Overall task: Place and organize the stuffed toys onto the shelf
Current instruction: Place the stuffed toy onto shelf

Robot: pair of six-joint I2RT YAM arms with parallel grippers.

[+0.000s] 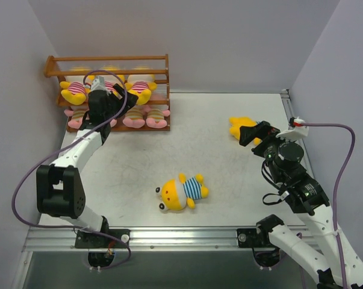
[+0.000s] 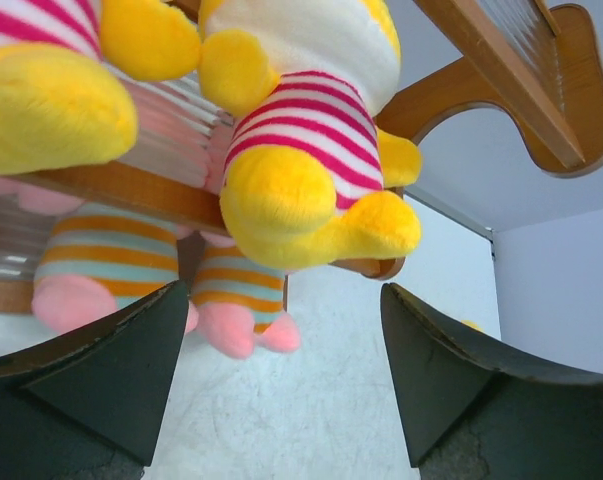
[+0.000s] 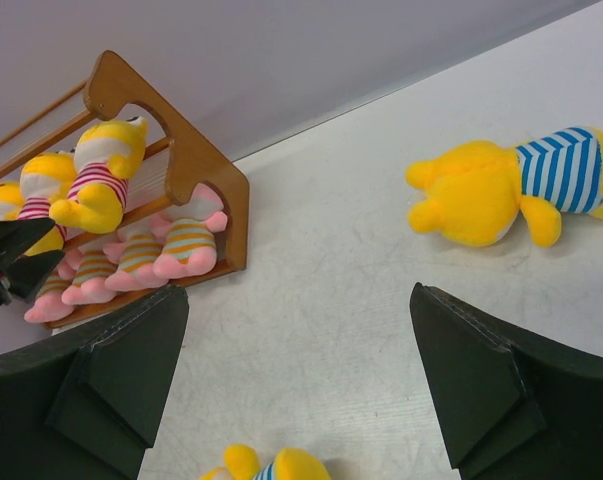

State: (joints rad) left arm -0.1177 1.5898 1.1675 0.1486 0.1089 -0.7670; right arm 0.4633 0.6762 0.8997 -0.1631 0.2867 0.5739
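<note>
Left tool [image 2: 284, 330] hung released by the shelf [image 2: 511, 85]; right tool [image 3: 299, 300] gaped empty. Backing straight out would spare the yellow toy [image 2: 301, 150].

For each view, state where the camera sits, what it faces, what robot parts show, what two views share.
Top external: above, behind the bases, looking down on grey table; left arm, right arm show.
Left wrist: close against the orange-brown wooden shelf; black fingers show.
Right wrist: above table, facing shelf; its fingers show.
Shared: the shelf.
</note>
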